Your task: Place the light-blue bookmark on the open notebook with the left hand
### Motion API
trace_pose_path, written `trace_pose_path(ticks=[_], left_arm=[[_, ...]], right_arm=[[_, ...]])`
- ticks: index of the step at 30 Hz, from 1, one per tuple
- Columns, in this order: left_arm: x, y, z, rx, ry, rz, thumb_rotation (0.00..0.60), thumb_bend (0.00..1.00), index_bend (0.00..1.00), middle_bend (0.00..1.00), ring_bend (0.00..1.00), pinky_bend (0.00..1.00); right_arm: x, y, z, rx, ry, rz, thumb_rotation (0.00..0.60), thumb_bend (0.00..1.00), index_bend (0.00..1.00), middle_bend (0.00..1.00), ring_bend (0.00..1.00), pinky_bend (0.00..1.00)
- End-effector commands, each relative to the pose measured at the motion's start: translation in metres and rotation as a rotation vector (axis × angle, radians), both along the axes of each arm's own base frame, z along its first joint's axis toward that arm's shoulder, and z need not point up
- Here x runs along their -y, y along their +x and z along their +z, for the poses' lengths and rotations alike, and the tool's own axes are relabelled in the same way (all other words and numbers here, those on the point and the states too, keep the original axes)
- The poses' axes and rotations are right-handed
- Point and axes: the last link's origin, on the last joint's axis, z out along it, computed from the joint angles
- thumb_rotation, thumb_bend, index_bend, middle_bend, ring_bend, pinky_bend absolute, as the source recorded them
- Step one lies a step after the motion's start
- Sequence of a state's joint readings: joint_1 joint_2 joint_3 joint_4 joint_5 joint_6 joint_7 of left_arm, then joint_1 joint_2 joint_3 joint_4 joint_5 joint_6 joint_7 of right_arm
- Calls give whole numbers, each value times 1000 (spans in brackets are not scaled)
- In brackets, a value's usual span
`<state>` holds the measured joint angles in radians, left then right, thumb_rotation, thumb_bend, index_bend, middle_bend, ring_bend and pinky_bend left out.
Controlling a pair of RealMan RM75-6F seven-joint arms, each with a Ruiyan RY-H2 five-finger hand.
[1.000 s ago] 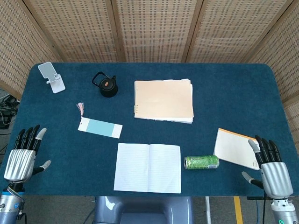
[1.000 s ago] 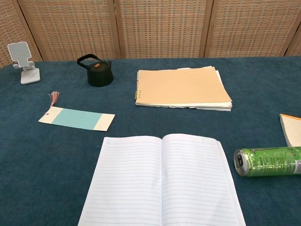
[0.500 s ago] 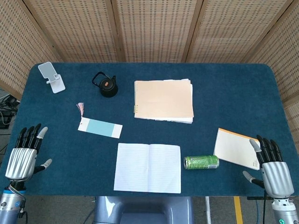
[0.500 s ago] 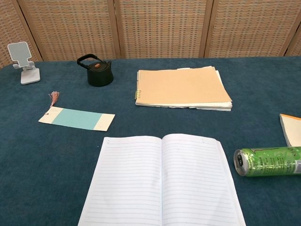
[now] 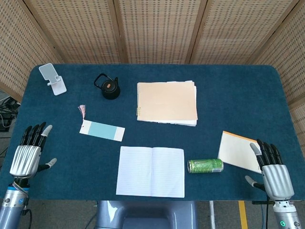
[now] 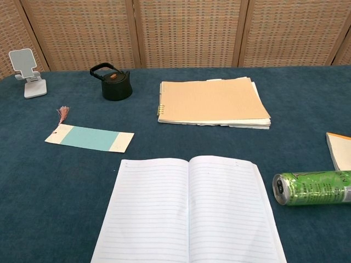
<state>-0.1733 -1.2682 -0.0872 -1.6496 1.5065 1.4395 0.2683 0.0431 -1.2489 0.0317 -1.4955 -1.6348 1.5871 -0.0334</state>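
The light-blue bookmark (image 5: 102, 130) (image 6: 89, 138), cream at both ends with a pink tassel, lies flat on the blue table left of centre. The open notebook (image 5: 151, 171) (image 6: 189, 210) with lined white pages lies at the front middle. My left hand (image 5: 28, 155) hovers at the table's front left corner, fingers straight and apart, holding nothing, well left of the bookmark. My right hand (image 5: 272, 171) is at the front right corner, fingers spread and empty. Neither hand shows in the chest view.
A green can (image 5: 205, 165) (image 6: 313, 187) lies on its side right of the notebook. An orange-edged pad (image 5: 241, 151) sits by the right hand. A tan spiral folder (image 5: 167, 102), a black teapot (image 5: 109, 87) and a white phone stand (image 5: 53, 79) stand further back.
My left hand has edged slightly forward and to the right. My right hand has shifted a little too. Nothing on the table has moved.
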Motion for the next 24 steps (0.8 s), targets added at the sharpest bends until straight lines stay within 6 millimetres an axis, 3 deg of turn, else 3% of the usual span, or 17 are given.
trace_pose_path(ticks=[1,8,13,22,24], left_arm=[[-19,10,-7,-4,-37,-14,600,6,0,0,0,0],[-68,36,-24,-22,-128,-39,600,6,18,0,0,0],[-102,42,-36,-71,-185,-22,600,6,125,0,0,0],[-135,48,-59,-118,-262,-2,600,6,220,0,0,0],[-144,54,-72,-139,-302,-8,600,10,240,0,0,0]], right_arm=[[3,-2,1,7,-6,-6,600,122,6,0,0,0],[8,-8,6,21,-31,-23,600,122,10,0,0,0],[11,-14,10,25,-44,-53,600,122,11,0,0,0],[14,-25,10,24,-46,-95,600,123,13,0,0,0],[15,-30,11,22,-47,-118,600,122,13,0,0,0]])
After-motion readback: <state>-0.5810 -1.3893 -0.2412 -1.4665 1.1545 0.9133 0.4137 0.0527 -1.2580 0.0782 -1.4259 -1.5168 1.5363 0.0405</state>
